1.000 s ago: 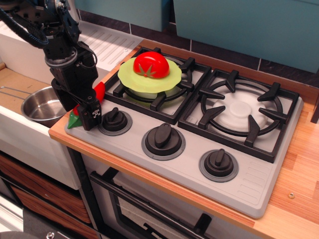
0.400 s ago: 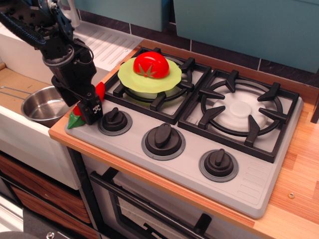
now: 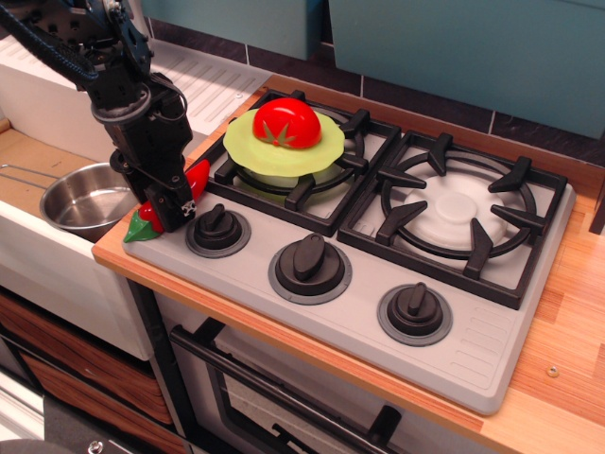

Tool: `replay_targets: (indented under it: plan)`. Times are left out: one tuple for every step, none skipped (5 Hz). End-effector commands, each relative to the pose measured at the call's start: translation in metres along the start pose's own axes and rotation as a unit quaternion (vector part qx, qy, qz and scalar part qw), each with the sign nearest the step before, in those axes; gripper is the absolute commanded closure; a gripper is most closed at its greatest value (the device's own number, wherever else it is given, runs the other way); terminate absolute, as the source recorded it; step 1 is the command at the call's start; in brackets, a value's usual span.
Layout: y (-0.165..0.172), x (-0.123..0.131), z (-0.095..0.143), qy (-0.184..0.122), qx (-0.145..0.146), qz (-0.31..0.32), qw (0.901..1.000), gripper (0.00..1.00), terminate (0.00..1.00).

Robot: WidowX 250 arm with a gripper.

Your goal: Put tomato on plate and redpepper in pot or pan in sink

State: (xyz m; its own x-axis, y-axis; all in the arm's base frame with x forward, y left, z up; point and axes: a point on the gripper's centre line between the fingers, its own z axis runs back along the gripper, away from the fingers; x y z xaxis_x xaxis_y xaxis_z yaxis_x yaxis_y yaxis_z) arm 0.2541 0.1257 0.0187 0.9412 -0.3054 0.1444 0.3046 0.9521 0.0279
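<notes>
Step 1 looks done: tomato [image 3: 286, 124] sits on plate [image 3: 286, 144], back-left burner; step 2 in hand; end effector [image 3: 175, 210] clamped on redpepper [image 3: 189, 183] at stove's front-left corner, green stem end low; pot [image 3: 83, 200] waits in sink [image 3: 57, 255] just left; next: lift, carry left over pot, release.

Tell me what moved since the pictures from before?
The gripper has shifted slightly right, with its jaws closed on the red pepper. The pepper has barely moved: its green stem end sits about where it was before. The tomato stayed on the green plate, and the pot stayed in the sink.
</notes>
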Motion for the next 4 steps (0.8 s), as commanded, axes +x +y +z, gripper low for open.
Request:
replay_targets:
  plan:
    - [0.006, 0.005, 0.028, 0.009, 0.002, -0.018, 0.9998, 1.0, 0.0]
    - [0.009, 0.0, 0.045, 0.024, 0.004, -0.023, 0.9994, 1.0, 0.0]
    - [0.014, -0.001, 0.049, 0.025, 0.001, -0.033, 0.9992, 1.0, 0.0]
    - [0.03, -0.001, 0.051, 0.022, -0.001, -0.052, 0.9984, 1.0, 0.0]
